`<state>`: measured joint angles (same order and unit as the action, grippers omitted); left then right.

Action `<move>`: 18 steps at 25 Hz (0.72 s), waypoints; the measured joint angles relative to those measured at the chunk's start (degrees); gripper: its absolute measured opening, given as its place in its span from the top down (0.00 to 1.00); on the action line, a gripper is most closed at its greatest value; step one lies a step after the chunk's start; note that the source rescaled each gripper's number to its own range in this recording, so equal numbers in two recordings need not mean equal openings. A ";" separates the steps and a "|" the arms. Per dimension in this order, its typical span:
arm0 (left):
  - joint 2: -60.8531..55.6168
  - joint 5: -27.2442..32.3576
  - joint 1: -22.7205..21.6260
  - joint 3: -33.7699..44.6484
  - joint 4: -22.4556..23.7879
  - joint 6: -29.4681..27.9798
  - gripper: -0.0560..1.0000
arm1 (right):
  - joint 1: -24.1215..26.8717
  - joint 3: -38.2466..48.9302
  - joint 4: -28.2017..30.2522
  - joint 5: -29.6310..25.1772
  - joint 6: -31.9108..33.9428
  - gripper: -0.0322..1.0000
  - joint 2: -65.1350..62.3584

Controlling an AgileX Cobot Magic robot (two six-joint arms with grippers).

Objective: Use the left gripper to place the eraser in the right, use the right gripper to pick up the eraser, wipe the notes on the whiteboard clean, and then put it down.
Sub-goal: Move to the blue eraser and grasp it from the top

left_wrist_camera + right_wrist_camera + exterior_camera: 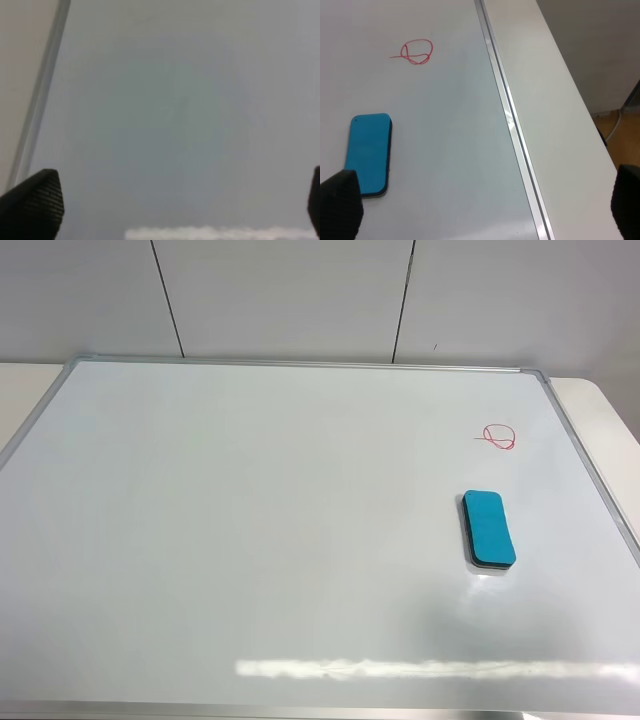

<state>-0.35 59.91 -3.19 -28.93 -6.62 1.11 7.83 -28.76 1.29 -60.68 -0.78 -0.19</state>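
The teal-blue eraser lies flat on the whiteboard, on its right side, just below the red notes. Neither arm shows in the exterior high view. In the right wrist view the eraser and the notes both show; the right gripper is open and empty, its fingertips wide apart at the frame corners, the eraser beside one of them. In the left wrist view the left gripper is open and empty over bare board, fingertips far apart.
The board's silver frame runs along the right and shows in the right wrist view, with the pale table beyond it and a drop to the floor. The left frame edge shows in the left wrist view.
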 joint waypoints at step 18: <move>0.00 0.00 5.98 0.06 2.46 -3.77 0.00 | 0.00 0.00 0.00 0.00 0.00 0.00 0.00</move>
<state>-0.35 59.91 2.79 -28.86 -4.16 -2.66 7.83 -28.76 1.29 -60.68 -0.78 -0.19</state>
